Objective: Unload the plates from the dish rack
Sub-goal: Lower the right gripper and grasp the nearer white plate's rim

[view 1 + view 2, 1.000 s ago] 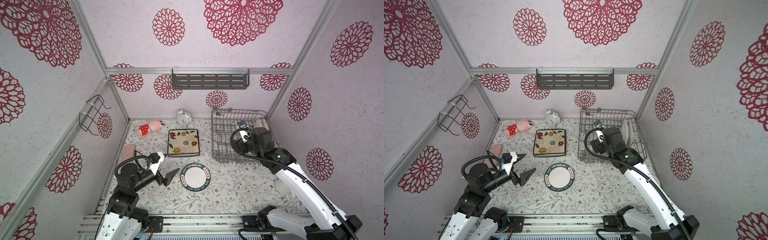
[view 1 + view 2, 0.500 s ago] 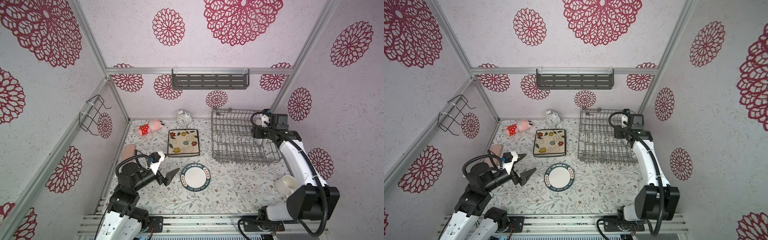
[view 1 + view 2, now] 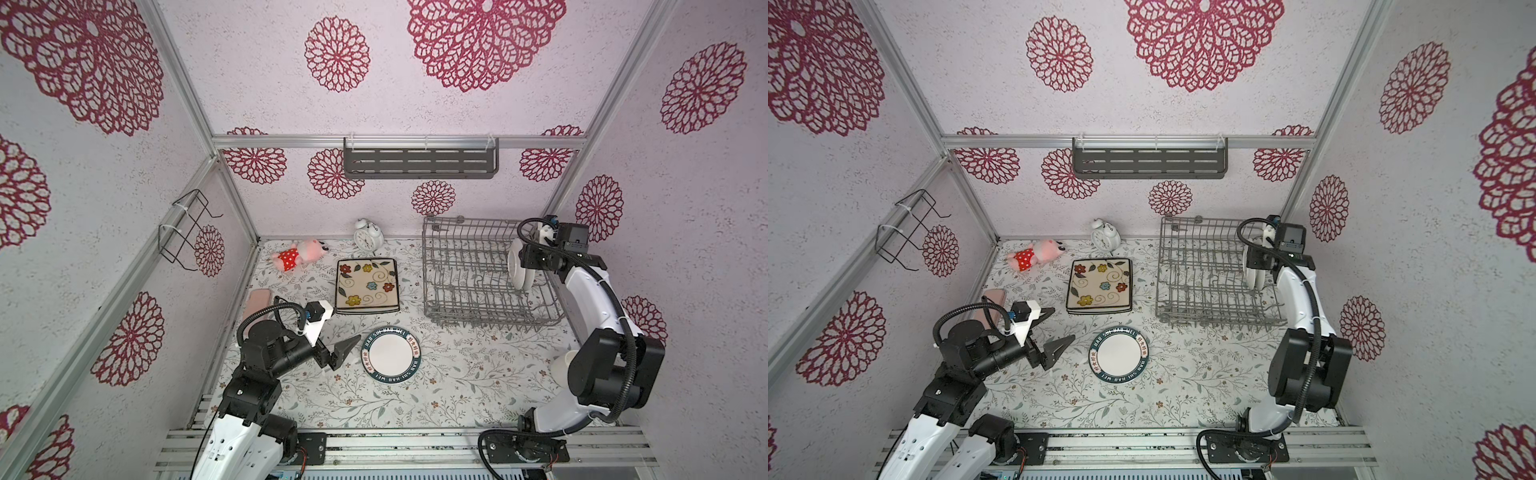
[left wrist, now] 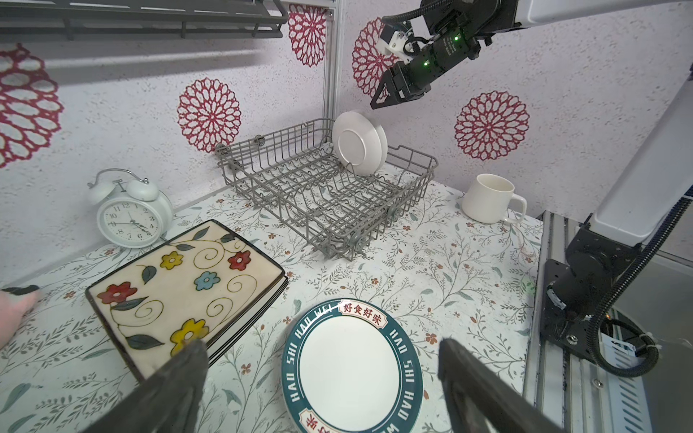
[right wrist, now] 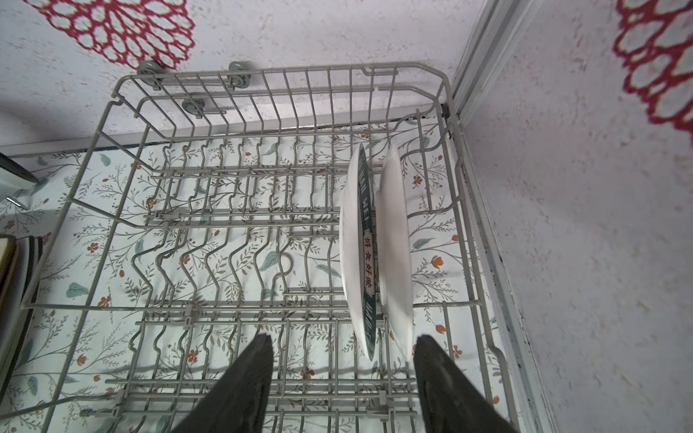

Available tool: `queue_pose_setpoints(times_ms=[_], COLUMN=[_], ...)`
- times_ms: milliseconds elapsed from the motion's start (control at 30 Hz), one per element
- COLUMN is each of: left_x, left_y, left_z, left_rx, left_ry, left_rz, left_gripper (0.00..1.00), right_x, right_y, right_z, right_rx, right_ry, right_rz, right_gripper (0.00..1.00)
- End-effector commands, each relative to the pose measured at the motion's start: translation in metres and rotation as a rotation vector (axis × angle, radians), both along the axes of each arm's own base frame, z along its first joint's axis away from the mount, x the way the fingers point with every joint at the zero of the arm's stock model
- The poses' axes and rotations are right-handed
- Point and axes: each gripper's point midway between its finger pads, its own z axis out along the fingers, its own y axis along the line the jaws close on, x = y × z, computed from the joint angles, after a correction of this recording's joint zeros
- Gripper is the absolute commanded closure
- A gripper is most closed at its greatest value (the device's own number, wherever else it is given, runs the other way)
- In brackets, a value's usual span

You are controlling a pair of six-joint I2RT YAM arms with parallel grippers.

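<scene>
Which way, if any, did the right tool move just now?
Yes. In a top view, the right tool went from the dish rack's front middle rightward to its right end.

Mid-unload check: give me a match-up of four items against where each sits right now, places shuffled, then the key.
Things:
1. flower-painted square plates
2. pair of round plates
3. single round plate
4. mug

Places:
A. flat and alone near the middle of the table
B. upright between tines, toward the right end of the dish rack
C. near the table's right edge, in front of the rack
D. stacked flat on the table, left of the rack

Pairs: 1-D, 2-B, 3-A, 4-C
</scene>
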Motion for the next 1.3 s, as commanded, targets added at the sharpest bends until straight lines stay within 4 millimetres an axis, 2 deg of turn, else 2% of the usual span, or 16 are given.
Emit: queue_pose_setpoints(times_ms=[0,600,933,1267], left_x=[-0.001,0.007,0.015,0.018], left_y=[-0.003,-0.003,-0.004,-0.002], left_z=[0.005,-0.004,-0.010,-0.011], left_rx=[-0.002,0.017,0.026,0.025], left_ry=[-0.030,0.004,0.032,0.037], left_rz=[-0.017,-0.008,-0.010,-0.002], left_gripper=[0.03,0.03,0.03,0.03], right_x=[0.013,0.043,0.046,0.051], right_y=[0.002,-0.006,-0.008,0.000], right_z=[0.016,-0.025,-0.047,-0.072], right_rx=[-0.010,-0.022,-0.031,-0.060], right_ry=[-0.057,0.038,0.087,0.146], right_rz=[0.040,0.042,0.042,0.062], right_gripper=[0.36,0.41,0.44,0.47])
